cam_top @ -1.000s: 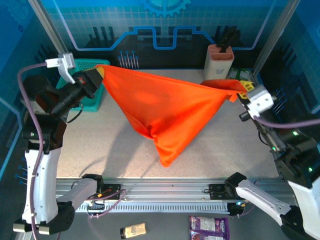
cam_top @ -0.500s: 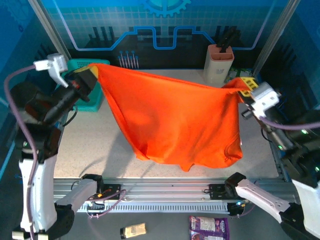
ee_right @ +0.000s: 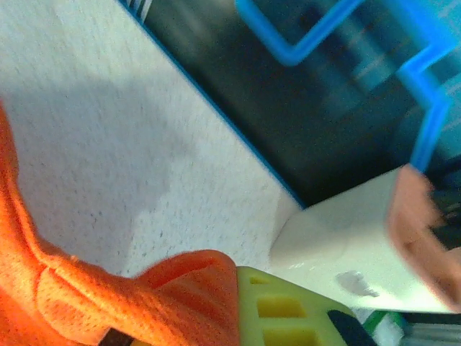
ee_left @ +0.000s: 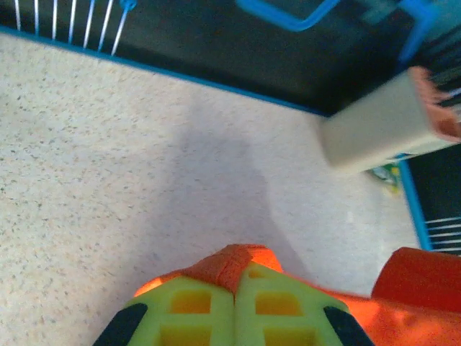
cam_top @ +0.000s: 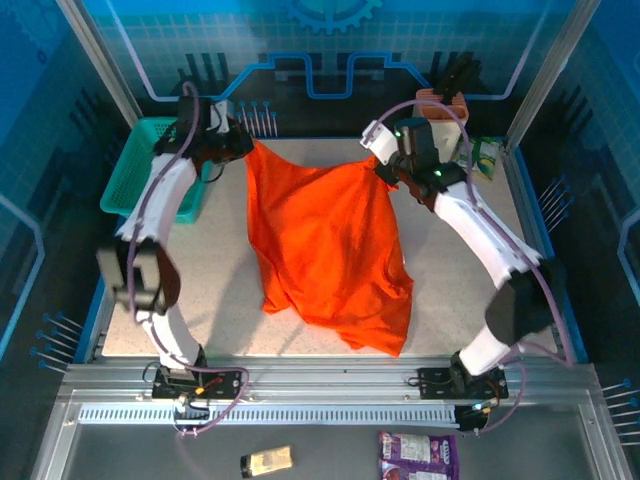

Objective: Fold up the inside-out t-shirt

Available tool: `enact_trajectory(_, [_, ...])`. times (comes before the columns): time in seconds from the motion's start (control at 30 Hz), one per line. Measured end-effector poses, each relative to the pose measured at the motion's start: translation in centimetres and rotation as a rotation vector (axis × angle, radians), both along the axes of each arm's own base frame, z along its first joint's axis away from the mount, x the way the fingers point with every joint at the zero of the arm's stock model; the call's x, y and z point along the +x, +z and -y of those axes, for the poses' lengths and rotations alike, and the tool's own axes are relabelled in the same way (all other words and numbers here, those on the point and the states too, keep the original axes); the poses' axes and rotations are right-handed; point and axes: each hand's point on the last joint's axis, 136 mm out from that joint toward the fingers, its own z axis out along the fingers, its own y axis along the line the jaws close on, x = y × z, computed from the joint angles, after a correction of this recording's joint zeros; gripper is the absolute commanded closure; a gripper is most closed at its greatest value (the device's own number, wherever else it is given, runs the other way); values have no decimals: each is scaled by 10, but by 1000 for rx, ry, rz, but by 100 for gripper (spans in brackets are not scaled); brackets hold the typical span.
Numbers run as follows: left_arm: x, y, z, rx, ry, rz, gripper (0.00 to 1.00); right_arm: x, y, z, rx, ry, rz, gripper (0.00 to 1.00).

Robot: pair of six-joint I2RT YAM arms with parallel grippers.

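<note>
The t-shirt (cam_top: 330,250), hung between the left fingers (ee_left: 187,313) and right fingers (ee_right: 288,310), each clenched on a top edge (cloth pinched in both), trails onto the counter (cam_top: 200,280) right of the teal basket (cam_top: 130,175); lowering both ends level and taut should lay it flat.

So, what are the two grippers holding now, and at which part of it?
Both hold the orange t-shirt. The left gripper pinches a seamed edge at its far left corner, and the right gripper pinches its far right corner.
</note>
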Motion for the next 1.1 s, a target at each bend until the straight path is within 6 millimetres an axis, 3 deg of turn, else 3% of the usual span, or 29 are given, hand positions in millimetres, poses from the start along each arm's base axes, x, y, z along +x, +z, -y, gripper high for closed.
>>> enact_trajectory(0.07, [25, -17, -1, 16, -4, -35, 83, 22, -21, 5, -4, -52, -49, 70])
enact_trajectory(0.13, [35, -30, -1, 31, -4, -64, 73, 33, -33, 9, 9, -92, -84, 60])
enact_trajectory(0.2, [30, -39, -1, 53, 4, -106, 67, 32, -36, 12, 40, -128, -111, 52])
enact_trajectory(0.33, [9, -32, 8, 105, 2, -111, 61, 10, -25, 16, 140, -178, -124, 47])
enact_trajectory(0.47, [-42, -34, 24, 163, -14, -146, 61, -39, -19, 23, 289, -226, -167, 49])
enact_trajectory(0.6, [-101, -56, 48, 226, -46, -215, 61, -90, -26, 21, 463, -253, -251, 56])
enact_trajectory(0.73, [-166, -99, 75, 284, -80, -334, 58, -147, -59, 4, 587, -272, -418, 65])
enact_trajectory(0.87, [-218, -135, 88, 326, -85, -431, 56, -200, -100, -19, 640, -292, -611, 65])
enact_trajectory(0.97, [-245, -154, 95, 342, -75, -484, 54, -233, -131, -33, 675, -310, -756, 59])
enact_trajectory(1.1, [-263, -170, 105, 361, -64, -529, 52, -263, -174, -46, 707, -349, -934, 55])
